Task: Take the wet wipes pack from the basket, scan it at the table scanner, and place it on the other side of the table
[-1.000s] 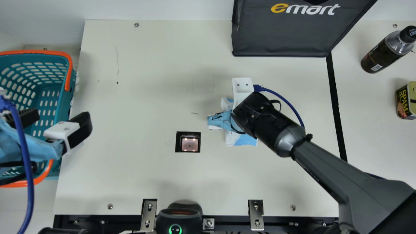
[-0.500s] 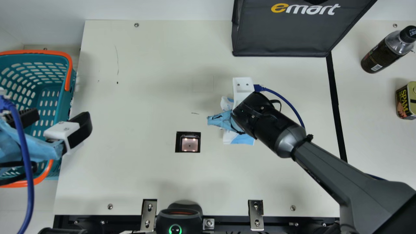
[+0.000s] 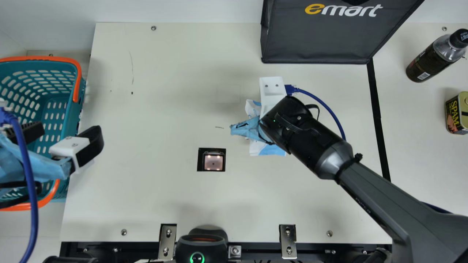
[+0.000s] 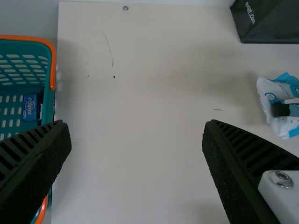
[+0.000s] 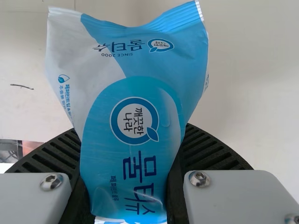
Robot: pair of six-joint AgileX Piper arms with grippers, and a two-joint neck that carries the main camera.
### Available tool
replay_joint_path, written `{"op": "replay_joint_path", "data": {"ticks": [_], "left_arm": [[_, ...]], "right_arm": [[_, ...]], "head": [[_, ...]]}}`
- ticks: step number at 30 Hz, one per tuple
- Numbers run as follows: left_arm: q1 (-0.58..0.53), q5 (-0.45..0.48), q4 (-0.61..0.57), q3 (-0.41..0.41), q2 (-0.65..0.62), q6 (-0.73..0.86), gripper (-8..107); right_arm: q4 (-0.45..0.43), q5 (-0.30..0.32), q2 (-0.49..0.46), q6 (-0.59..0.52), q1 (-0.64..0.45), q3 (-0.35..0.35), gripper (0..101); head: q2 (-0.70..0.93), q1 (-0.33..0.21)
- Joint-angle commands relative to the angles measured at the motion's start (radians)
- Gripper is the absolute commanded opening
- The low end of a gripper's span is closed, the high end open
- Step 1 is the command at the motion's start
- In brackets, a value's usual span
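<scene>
Blue-and-white wet wipes pack (image 5: pixel 131 116), gripped between the right jaws.
Its long axis seems to run roughly from the desk's (image 3: pixel 146 201) far edge towards its near one, and it is held to the right of the scanner (image 3: pixel 213 162) and a little beyond it, not over the window. Whether it has been scanned I cannot tell; if so, the coming move is probably rightward past the black tape (image 3: pixel 378 117), towards the bottle (image 3: pixel 426 67) and can (image 3: pixel 455 117). The right arm (image 3: pixel 387 204) is much the nearer for that. The left jaws stand wide apart at the basket (image 3: pixel 77 86), well away from the pack.
</scene>
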Motion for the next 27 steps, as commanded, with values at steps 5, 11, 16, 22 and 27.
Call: {"op": "replay_joint_path", "data": {"ticks": [5,11,16,22,27], "left_arm": [[0.0,0.0,0.0,0.0,0.0,0.0,90],[0.0,0.0,0.0,0.0,0.0,0.0,90],[0.0,0.0,0.0,0.0,0.0,0.0,90],[0.0,0.0,0.0,0.0,0.0,0.0,90],[0.0,0.0,0.0,0.0,0.0,0.0,90]], "right_arm": [[0.017,-0.027,-0.039,-0.04,-0.055,0.035,0],[0.056,-0.061,-0.106,-0.13,-0.178,0.112,0],[0.097,-0.078,-0.166,-0.233,-0.307,0.174,0],[0.151,-0.081,-0.225,-0.386,-0.482,0.226,0],[0.192,-0.076,-0.252,-0.529,-0.637,0.249,0]], "head": [[-0.171,-0.027],[-0.311,-0.027],[-0.311,-0.027],[-0.311,-0.027],[-0.311,-0.027]]}}
